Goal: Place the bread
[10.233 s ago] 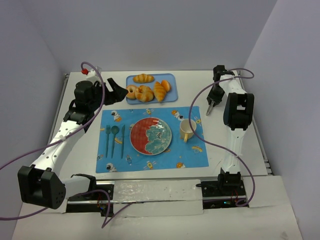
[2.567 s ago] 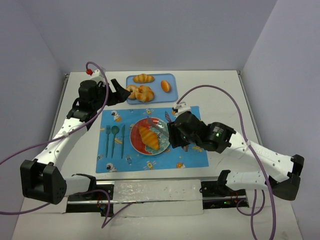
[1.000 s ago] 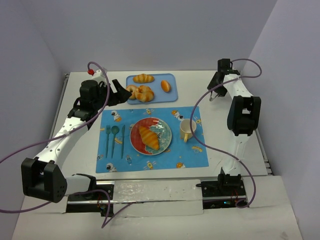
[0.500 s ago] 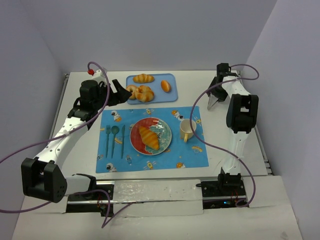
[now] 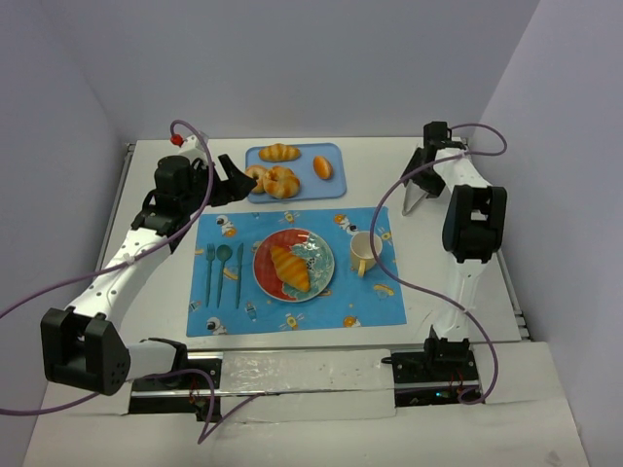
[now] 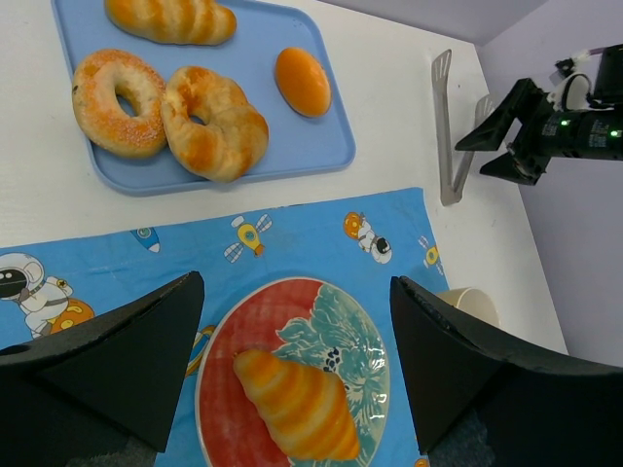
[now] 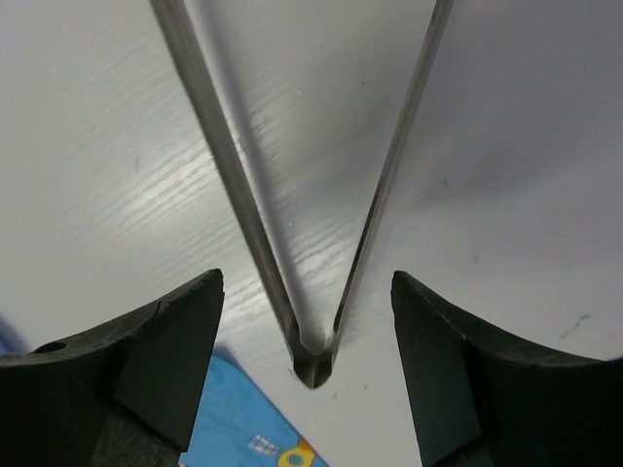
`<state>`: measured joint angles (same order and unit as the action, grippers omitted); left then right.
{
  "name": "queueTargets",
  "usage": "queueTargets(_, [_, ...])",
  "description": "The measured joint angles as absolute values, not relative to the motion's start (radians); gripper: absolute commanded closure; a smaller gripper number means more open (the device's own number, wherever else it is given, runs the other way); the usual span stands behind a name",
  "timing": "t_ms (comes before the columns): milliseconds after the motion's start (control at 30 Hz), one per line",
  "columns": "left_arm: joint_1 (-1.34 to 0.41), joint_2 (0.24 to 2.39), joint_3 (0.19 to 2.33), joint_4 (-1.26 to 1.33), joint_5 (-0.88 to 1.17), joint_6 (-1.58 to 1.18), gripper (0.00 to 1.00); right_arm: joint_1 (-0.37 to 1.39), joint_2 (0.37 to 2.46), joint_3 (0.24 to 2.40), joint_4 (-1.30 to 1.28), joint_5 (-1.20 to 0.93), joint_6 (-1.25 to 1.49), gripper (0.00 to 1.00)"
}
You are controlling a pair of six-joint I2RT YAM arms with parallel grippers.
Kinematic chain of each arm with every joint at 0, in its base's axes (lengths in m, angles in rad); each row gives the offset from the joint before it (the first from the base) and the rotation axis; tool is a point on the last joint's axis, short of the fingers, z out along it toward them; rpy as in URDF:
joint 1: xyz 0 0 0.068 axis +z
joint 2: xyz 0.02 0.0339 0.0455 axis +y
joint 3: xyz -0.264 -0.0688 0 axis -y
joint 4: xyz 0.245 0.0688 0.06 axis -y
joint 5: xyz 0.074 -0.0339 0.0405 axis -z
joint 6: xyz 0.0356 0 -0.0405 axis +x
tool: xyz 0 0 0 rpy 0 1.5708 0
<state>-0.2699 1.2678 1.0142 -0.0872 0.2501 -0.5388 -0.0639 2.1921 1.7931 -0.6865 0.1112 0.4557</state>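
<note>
Diagonally across the centre-frame plate (image 5: pixel 322 255) lies the bread (image 5: pixel 290 268); left gripper (image 6: pixel 294 287) gapes empty, right gripper (image 7: pixel 304 292) spread, apparently clear of tongs (image 7: pixel 234 195).

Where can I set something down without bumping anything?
Free: bare table between the tray and the tongs; the near strip of the placemat below the plate holding the bread. Crowded: the tray's left half with pastries, and the placemat between cutlery, plate and cup.
</note>
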Motion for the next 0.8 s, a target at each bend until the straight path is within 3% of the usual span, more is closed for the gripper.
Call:
queueTargets(400, [-0.274, 1.266, 1.014, -0.087, 0.25, -0.538, 0.13, 0.051, 1.735, 1.699, -0.63, 0.095, 0.453, 0.22])
queueTargets(800, [-0.295, 1.253, 1.015, -0.088, 0.25, -0.538, 0.13, 0.441, 1.199, 1.348, -0.45, -0.098, 0.409, 0.0])
